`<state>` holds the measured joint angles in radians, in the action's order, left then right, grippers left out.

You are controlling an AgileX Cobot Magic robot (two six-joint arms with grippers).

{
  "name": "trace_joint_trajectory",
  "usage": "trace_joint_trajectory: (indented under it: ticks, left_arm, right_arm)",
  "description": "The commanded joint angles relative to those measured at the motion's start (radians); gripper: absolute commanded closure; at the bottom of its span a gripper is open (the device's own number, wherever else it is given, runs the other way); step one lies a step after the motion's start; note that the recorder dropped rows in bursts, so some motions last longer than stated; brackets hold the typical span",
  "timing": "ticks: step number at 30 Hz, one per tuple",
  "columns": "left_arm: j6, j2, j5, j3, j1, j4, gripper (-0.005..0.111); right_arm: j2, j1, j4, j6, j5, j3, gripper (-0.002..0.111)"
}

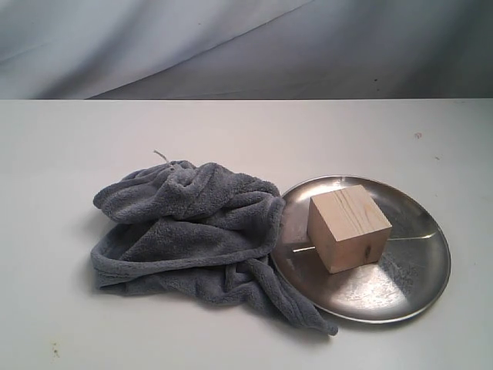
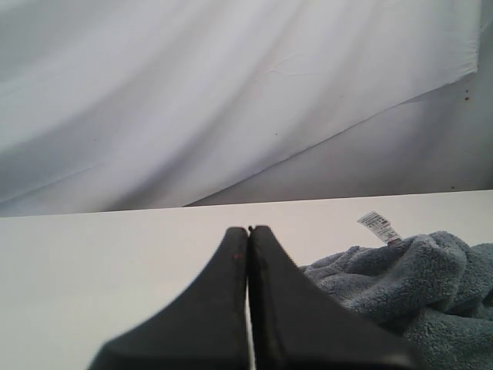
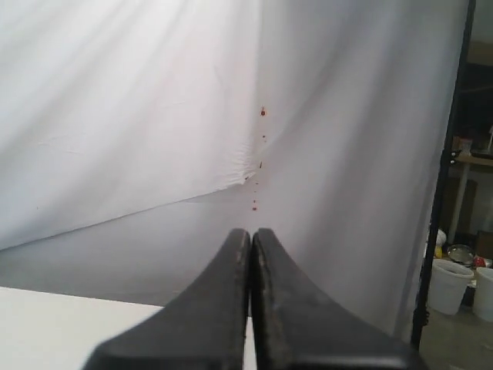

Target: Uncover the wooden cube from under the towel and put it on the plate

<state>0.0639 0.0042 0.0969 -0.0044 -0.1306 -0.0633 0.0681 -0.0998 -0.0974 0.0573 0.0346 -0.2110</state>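
Cube (image 1: pixel 349 228) — pale wood, fine grain lines

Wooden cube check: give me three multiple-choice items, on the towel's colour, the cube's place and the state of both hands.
1. The towel is: A grey-blue, B red, C yellow.
2. The wooden cube is: A under the towel, B on the plate, C in a hand.
3. The left hand and right hand are: A both open, B both shut, C one open.
Key: A, its plush pile is grey-blue; B, it stands uncovered on the plate; B, each wrist view shows its hand pressed closed, empty.
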Motion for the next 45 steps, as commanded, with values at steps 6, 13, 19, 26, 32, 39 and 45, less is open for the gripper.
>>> trace_joint_trajectory:
  ticks: [6,13,19,26,32,39,45]
  left_arm:
    - [-0.002,-0.004,-0.011,0.004,0.002,-0.002,0.107]
    - [-0.002,-0.004,-0.011,0.004,0.002,-0.002,0.107]
    - [-0.002,-0.004,-0.011,0.004,0.002,-0.002,0.107]
    - [-0.002,-0.004,-0.011,0.004,0.002,-0.002,0.107]
    - [-0.002,-0.004,-0.011,0.004,0.002,-0.002,0.107]
    - [-0.002,-0.004,-0.011,0.004,0.002,-0.002,0.107]
    - [-0.002,-0.004,-0.011,0.004,0.002,-0.002,0.107]
  right_arm:
    - [-0.068,0.009,-0.003,-0.022,0.057,0.065,0.108]
    - [-0.068,0.009,0.02,-0.165,0.05,0.083,0.108]
    - [-0.068,0.009,0.022,-0.194,0.034,0.149,0.108]
    - [-0.068,0.009,-0.005,-0.172,-0.135,0.211,0.108]
    - [-0.068,0.009,-0.005,-0.114,-0.166,0.211,0.108]
    - [-0.068,0.009,0.108,0.002,-0.133,0.211,0.108]
    - [-0.068,0.009,0.133,0.013,-0.085,0.211,0.108]
